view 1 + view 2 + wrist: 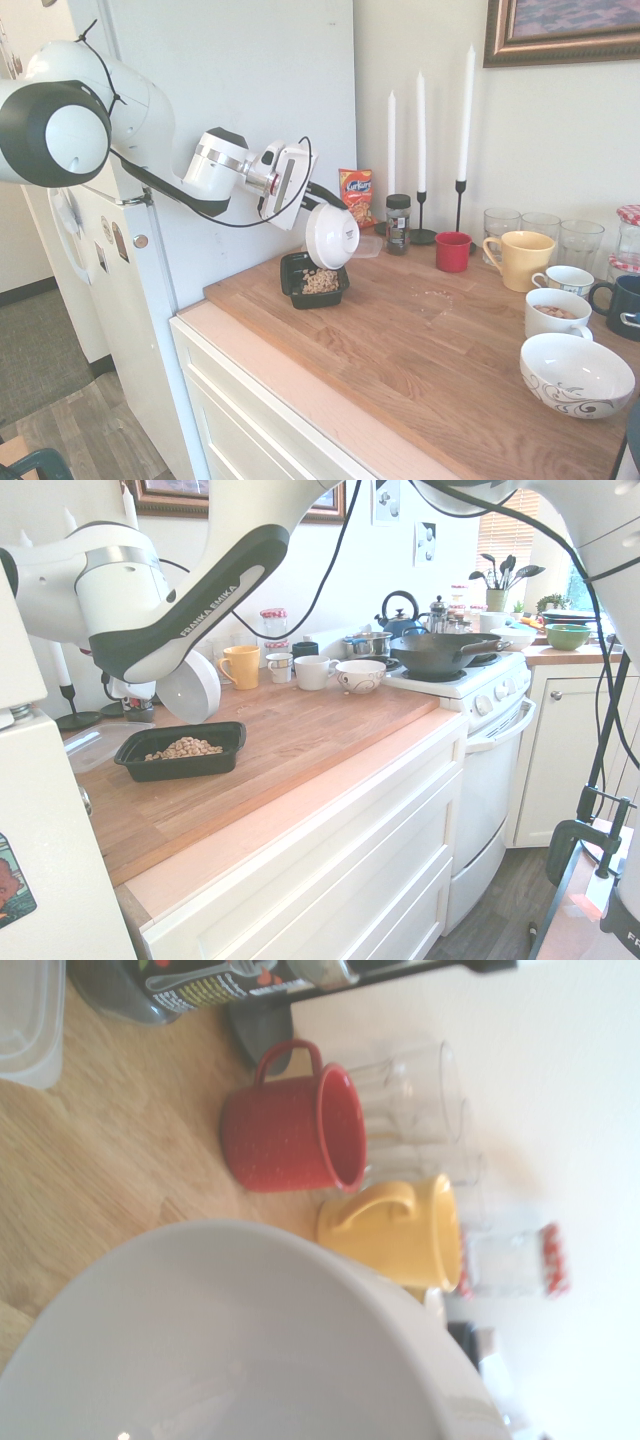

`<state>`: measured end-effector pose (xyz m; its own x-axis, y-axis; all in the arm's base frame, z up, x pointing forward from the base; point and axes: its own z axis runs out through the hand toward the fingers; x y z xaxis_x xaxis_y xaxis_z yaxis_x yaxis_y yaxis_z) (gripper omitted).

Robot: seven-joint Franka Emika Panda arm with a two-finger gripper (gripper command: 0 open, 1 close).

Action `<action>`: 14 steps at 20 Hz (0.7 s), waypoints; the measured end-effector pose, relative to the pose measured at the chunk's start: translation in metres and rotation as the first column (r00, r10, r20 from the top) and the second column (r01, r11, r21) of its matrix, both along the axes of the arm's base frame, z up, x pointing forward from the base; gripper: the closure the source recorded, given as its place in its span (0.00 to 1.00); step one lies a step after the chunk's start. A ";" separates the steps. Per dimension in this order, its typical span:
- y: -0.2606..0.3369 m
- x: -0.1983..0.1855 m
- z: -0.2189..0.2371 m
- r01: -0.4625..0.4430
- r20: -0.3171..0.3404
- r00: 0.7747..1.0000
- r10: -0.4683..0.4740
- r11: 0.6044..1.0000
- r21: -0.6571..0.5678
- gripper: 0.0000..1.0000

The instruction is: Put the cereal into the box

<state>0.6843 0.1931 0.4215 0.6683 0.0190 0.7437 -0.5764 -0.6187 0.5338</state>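
Cereal (320, 282) sits as a low tan heap inside the box (296, 276), roughly mid-tray in the second ext. view, nothing seen spilled right around it. Box is flat on the wooden counter (400, 340), near the counter's end by the white fridge (230, 90), clear lid (95, 746) just beside it on the wall side. Box is oblong, long axis roughly left-right in the second ext. view; open side faces up. The heap spreads a bit wider than deep.

White bowl (331, 236) hangs just above the box's far edge, tipped on its side, mouth turned down toward the tray, rim near vertical. Wrist view shows its inside bare, no pieces left that I can see.

Gripper (308, 205) is clamped tight on the bowl's rim, fingers themselves mostly hidden behind camera mount and bowl.

Step, as I judge it: the pour is done or at its tail end. Next move needs the bowl rolled back upright, carried clear of the box w/o knocking its rim, set down on a bare bit of counter, away from the red mug (452, 251) and yellow mug (520, 258).
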 end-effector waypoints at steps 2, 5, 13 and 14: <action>-0.013 0.007 0.013 0.032 0.014 0.999 -0.033 0.998 0.053 1.00; -0.040 0.016 0.028 0.094 0.001 0.995 -0.095 0.980 0.177 1.00; -0.188 0.043 0.074 0.252 -0.039 0.960 -0.278 0.791 0.558 1.00; -0.207 0.044 0.075 0.265 -0.048 0.954 -0.297 0.755 0.600 1.00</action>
